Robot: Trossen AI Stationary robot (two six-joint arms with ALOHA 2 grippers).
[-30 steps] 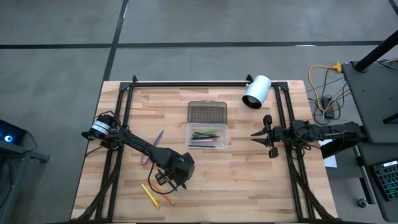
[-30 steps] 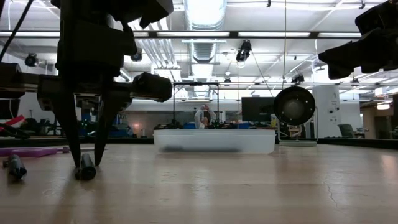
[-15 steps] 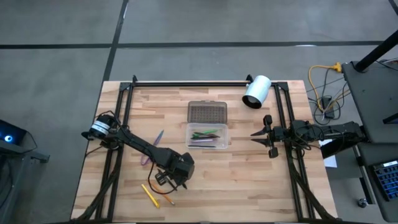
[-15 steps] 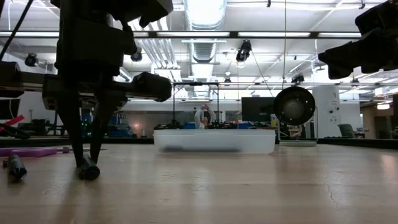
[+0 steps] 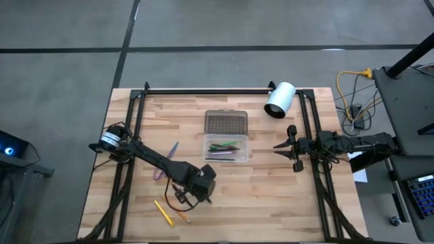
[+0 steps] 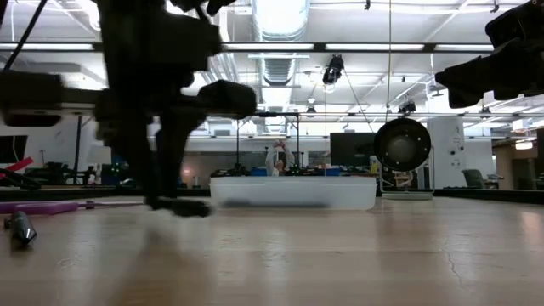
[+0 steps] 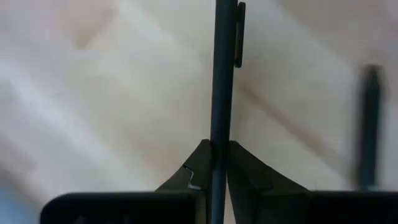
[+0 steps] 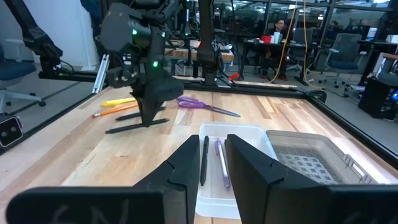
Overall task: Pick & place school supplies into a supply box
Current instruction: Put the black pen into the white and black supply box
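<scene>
My left gripper [image 5: 192, 196] stands near the table's front left, pointing down, shut on a thin dark pen [image 7: 221, 74]. The pen also shows in the right wrist view [image 8: 134, 128]. The supply box [image 5: 206, 148] lies open at mid-table with several pens in it. Its dotted lid [image 5: 226, 123] lies flat just beyond it. Purple scissors [image 5: 170, 152] and two yellow pencils [image 5: 165, 213] lie flat on the wood. My right gripper [image 5: 293, 146] waits open at the right edge, level, holding nothing. My left gripper pinches the dark pen's shaft [image 7: 219, 144] between its two fingers, some way back from the clip end [image 7: 238, 34]. The fingers come from above, slanting down, and lie across the pen. The pen stays about level, a little above the table.
A white cylinder [image 5: 279, 99] lies at the far right corner of the table. Black frame rails [image 5: 135, 122] run along the left, right and far sides. Bare wood lies between my left gripper and the box. A short dark end [image 6: 19, 228] rests on the table at the left.
My left gripper has shut on the dark pen that lay between its open fingers. It has then risen a little and gone toward the table's right, toward the box. The pen has come up off the wood with it.
</scene>
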